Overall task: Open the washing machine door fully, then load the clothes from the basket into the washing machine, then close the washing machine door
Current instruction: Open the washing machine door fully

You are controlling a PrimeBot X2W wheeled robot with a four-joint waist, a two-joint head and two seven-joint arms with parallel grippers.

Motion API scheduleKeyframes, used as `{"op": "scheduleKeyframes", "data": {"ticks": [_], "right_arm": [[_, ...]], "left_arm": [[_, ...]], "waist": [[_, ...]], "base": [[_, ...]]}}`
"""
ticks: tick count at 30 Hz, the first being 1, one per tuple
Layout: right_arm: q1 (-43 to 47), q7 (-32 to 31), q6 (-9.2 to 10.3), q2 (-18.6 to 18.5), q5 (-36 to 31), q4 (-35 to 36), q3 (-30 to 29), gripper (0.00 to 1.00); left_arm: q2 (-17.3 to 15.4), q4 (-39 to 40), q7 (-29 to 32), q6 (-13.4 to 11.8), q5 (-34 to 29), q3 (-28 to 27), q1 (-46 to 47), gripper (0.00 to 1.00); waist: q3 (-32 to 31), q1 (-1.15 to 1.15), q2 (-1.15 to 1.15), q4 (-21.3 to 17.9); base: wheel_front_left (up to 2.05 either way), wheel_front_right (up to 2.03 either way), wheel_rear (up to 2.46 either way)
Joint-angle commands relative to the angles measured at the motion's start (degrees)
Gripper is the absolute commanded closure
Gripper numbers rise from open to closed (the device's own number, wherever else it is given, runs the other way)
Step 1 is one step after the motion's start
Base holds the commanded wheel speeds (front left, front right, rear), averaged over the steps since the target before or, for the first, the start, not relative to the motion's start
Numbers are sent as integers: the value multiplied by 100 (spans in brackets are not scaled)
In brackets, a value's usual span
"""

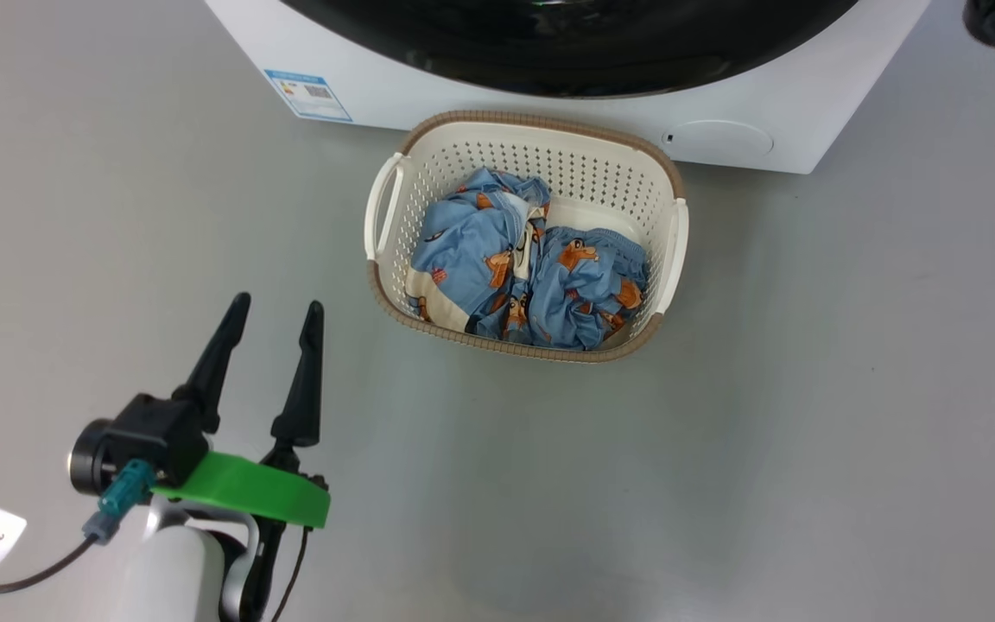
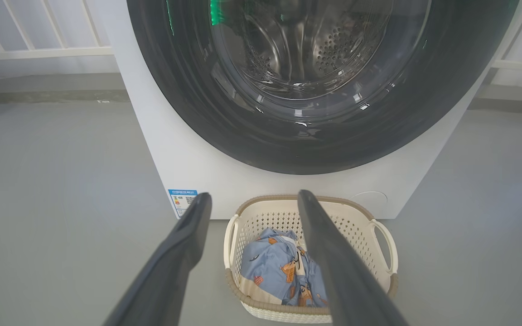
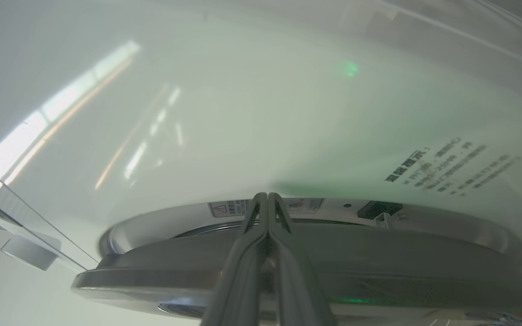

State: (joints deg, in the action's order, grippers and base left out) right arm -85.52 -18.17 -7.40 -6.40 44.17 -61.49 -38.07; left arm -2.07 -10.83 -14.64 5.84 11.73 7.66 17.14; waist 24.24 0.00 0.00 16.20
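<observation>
Head view: the left end effector [image 1: 278,302] is spread wide, empty; the clothes [image 1: 515,268] are kept in the basket [image 1: 541,119]. Left wrist view: the washing machine door [image 2: 175,90] is not yet swung open. Right wrist view: the right end effector [image 3: 266,195], closed and empty, is set at its rim; steady pulling along the hinge arc is advised.

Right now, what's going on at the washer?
The right gripper, shut, has its fingertips at the edge of the washing machine door, apparently working it open; how far it is ajar is hard to tell. The left gripper hangs open and empty over the floor. The clothes lie in the basket in front of the washing machine, none loaded yet.
</observation>
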Motion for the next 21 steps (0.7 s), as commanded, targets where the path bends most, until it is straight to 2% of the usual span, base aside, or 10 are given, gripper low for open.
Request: {"op": "scheduleKeyframes", "data": {"ticks": [1,21], "right_arm": [[-343,-55,-9,88,-107,119,14,100],[-727,-270,-9,-41,-727,-477,-486,100]], "left_arm": [[-88,107,-36,12,1,-170,164,0],[-81,132,-36,-84,253,21,327,0]], "waist": [[43,0,0,26],[273,0,0,167]], "base": [[0,0,0],[0,0,0]]}}
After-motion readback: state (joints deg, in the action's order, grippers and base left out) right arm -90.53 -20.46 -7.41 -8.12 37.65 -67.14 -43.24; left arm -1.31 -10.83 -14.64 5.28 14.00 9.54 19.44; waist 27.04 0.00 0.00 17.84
